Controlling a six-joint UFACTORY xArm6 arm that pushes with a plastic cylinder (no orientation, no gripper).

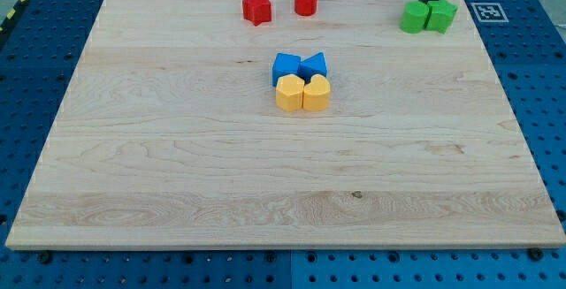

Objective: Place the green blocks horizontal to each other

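Note:
Two green blocks sit side by side at the view's top right of the wooden board: a rounded green block on the left and a green star block on the right, touching each other. My dark rod comes down from the view's top edge, and my tip is just above the two green blocks, behind the seam between them.
A red star block and a red cylinder stand near the top middle. Two blue blocks and two yellow blocks form a tight cluster at the centre. A marker tag lies off the board's top right corner.

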